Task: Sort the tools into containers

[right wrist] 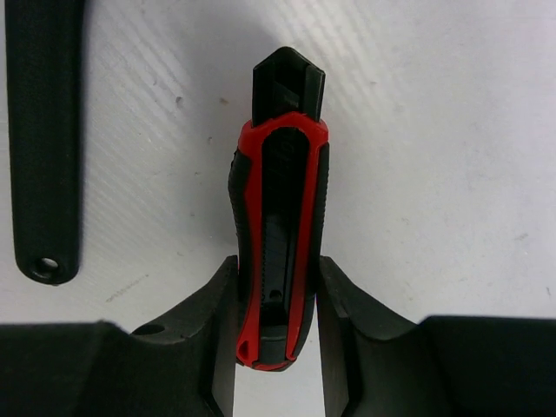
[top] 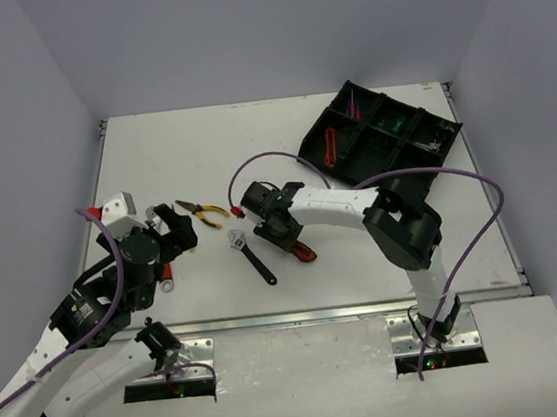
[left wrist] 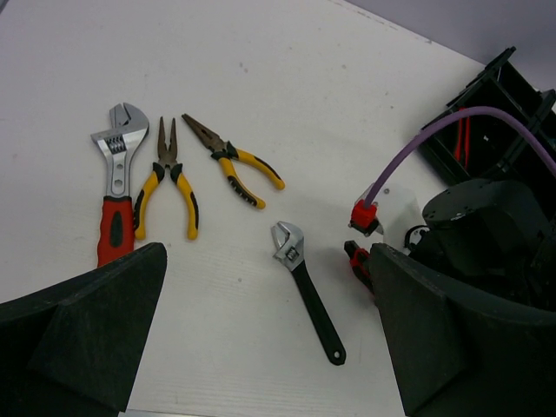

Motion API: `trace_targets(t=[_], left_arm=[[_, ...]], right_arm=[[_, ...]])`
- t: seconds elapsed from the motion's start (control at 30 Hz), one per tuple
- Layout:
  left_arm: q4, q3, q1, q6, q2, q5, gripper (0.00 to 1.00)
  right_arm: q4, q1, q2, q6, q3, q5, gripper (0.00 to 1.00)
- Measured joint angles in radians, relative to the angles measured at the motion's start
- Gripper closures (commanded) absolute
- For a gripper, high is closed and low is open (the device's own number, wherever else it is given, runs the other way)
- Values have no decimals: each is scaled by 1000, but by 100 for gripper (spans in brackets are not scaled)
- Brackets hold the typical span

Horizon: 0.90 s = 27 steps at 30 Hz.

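Near-left corner of the surface [top: 171, 150]: left end effector [left wrist: 268, 256] hangs released, fingers wide apart, nothing btwn them. Below its camera lie a red-handled adj. wrench [left wrist: 115, 187], yellow-handled pliers [left wrist: 169, 178] just beside it, and a second pair [left wrist: 233, 158] near those. Mid-surface: black-handled adj. wrench [left wrist: 308, 291] lies flat, apart from the rest. Just right of it, right end effector [right wrist: 278, 291] sits low, clenched on the red-black utility knife [right wrist: 278, 217], pads either side of its butt end. Far-right corner: black tray [top: 323, 116] w/ a red tool [top: 331, 147] in a left compartment.
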Motion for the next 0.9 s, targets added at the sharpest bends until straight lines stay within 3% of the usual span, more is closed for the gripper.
trace_targets(t=[0.13,0.43,0.67,0.9], left_arm=[[1,-1,0,3,1,2,0],[1,-4,0,9,1,2,0],[2,-5,0,12,1,3,0],[2,-5,0,15,2,8,0]], right_arm=[[-6,-55,-47,67,39,6,100],[-26,-356,-43,268,319,151,100],[-18,-428,94,313,573,313,100],[6,-501,211,353,641,373,96]])
